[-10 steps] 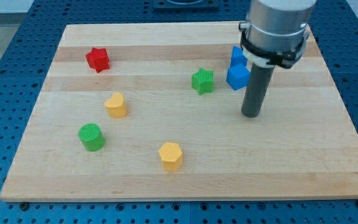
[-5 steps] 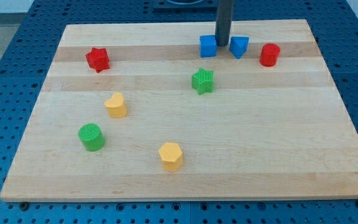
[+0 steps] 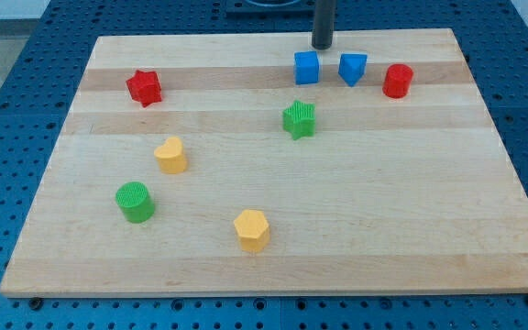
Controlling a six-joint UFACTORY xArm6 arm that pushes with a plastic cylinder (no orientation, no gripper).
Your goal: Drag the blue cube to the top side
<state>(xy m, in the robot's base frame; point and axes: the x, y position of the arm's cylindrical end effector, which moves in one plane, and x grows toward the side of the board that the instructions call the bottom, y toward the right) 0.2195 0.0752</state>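
The blue cube [image 3: 307,67] sits near the board's top edge, right of the middle. A second blue block [image 3: 352,68], wedge-like in shape, sits just to its right. My tip [image 3: 323,46] stands just above the two, nearer the cube's upper right corner, a small gap away from both. The rod rises out of the view's top.
A red cylinder [image 3: 397,81] is right of the blue blocks. A green star [image 3: 299,119] lies below the cube. A red star [image 3: 144,87] is at the upper left. A yellow heart [image 3: 170,155], a green cylinder [image 3: 136,202] and a yellow hexagon [image 3: 251,229] lie lower left. The wooden board [image 3: 484,229] has blue pegboard around it.
My tip has moved from the lower right of the blue blocks to between them, then up toward the top edge. The blue cube now lies further left and up; the red cylinder is uncovered.
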